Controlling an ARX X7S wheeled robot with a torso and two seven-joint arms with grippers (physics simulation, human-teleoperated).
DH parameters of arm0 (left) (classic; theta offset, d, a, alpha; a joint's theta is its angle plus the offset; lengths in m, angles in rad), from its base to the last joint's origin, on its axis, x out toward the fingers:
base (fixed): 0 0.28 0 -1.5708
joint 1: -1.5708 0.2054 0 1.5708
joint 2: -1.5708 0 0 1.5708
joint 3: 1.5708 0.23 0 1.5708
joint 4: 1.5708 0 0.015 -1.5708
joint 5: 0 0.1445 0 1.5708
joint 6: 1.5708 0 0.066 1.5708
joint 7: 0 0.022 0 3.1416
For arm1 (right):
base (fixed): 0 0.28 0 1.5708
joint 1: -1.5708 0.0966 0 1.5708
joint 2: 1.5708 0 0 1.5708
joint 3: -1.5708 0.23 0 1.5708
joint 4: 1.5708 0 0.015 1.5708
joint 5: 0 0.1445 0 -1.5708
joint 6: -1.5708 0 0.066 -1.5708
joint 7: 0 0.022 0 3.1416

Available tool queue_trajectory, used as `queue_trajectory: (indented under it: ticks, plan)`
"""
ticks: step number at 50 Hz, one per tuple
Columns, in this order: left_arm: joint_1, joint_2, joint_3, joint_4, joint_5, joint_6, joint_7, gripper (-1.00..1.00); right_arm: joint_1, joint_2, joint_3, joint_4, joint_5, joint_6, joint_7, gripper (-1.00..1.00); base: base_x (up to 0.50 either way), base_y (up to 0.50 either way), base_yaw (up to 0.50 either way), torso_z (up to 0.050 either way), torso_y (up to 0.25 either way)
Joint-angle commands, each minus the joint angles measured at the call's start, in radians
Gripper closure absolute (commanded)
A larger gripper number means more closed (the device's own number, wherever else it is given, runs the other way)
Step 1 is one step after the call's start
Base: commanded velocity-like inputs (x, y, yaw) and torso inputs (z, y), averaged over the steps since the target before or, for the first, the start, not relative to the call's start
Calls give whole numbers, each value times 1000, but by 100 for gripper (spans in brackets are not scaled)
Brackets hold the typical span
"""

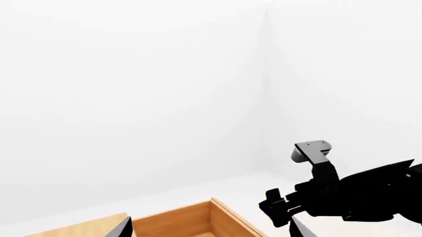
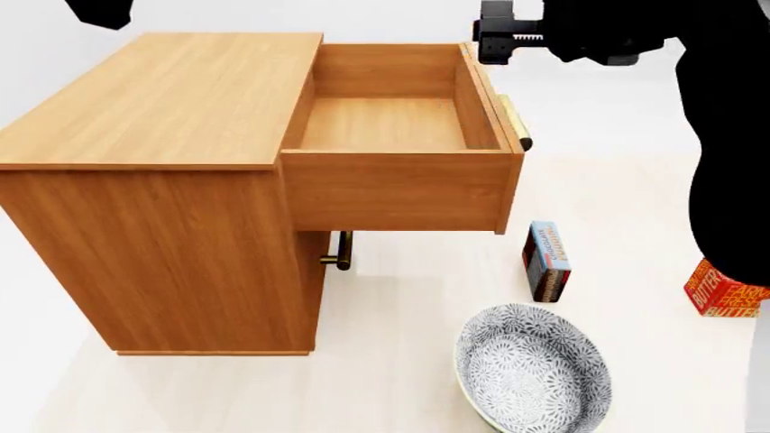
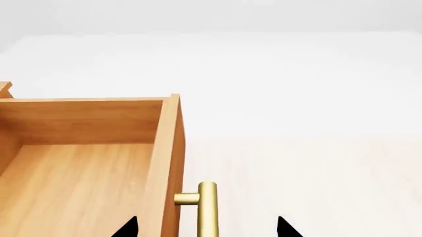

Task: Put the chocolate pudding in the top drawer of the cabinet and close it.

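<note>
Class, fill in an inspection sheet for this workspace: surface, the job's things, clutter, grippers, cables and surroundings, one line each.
Surface: pale floor, cabinet standing on it.
Job's things: top drawer pulled out, nothing inside; pudding upright on the floor beside the cabinet, not yet in the drawer; lower drawer handle shows under the open drawer.
Clutter: patterned bowl on the floor near the pudding; butter box at the right edge, partly hidden by the arm.
Grippers: right gripper open, fingertips above and clear of the top drawer's handle; left gripper open, holding nothing, above the cabinet.
Cables: nothing seen.
Surroundings: plain white walls.
</note>
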Motion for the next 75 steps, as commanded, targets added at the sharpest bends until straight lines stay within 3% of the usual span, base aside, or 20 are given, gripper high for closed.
queue_trajectory:
  ticks: [1, 10, 26, 49, 75]
  plan:
    - [-12, -11, 8, 5, -10, 9, -14, -100, -7, 67, 8, 3, 5, -88, -74, -100, 0, 0, 0, 0, 0]
    - [-16, -41, -15, 55, -42, 37, -64, -100, -93, 164, 66, -2, -3, -223, -105, -100, 0, 0, 0, 0, 0]
    - [-9, -23, -10, 54, 4, 46, -37, -100, -235, 267, 133, -24, -49, -396, -83, -100, 0, 0, 0, 0, 0]
    - [-5, -7, 14, 43, 43, 58, -5, -100, -165, 384, 139, -539, -188, -771, -49, -100, 0, 0, 0, 0, 0]
    - [22, -6, 11, 54, 83, 83, 34, -100, -176, 415, 145, -759, -363, -888, -99, -100, 0, 0, 0, 0, 0]
